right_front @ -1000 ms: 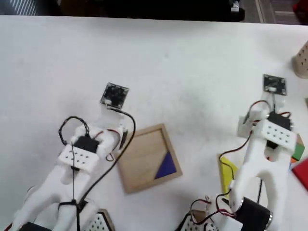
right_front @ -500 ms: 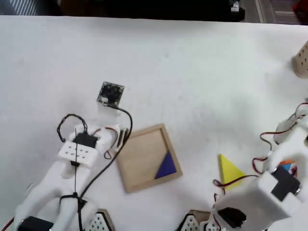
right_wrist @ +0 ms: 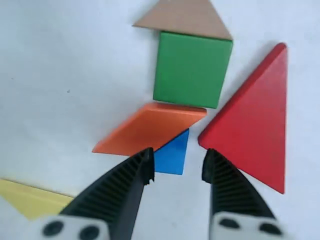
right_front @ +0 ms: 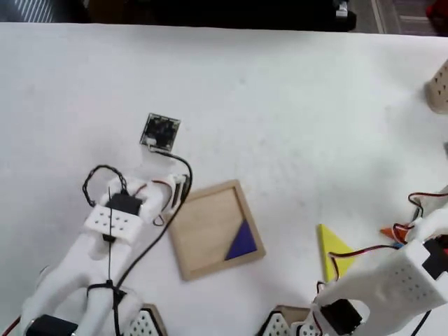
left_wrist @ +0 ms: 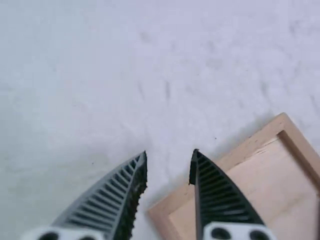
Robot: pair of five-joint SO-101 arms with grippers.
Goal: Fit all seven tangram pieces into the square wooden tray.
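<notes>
Blue wooden triangle [right_wrist: 172, 156], part hidden by orange parallelogram [right_wrist: 150, 127], between tips of my spread right gripper [right_wrist: 177, 159]; left gripper [left_wrist: 168, 161] spread astride corner of square wooden tray [left_wrist: 250, 147].

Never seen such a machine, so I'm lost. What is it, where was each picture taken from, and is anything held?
Two small robot arms stand at a white table. The high view looks down on both: the left arm sits beside the wooden tray, which holds one blue triangle; a yellow triangle lies near the right arm. Wrist views come from cameras on the arms. The left gripper is open by a tray corner. The right gripper is open above an orange parallelogram, small blue triangle, green square, red triangle and tan triangle. Nothing is held.
</notes>
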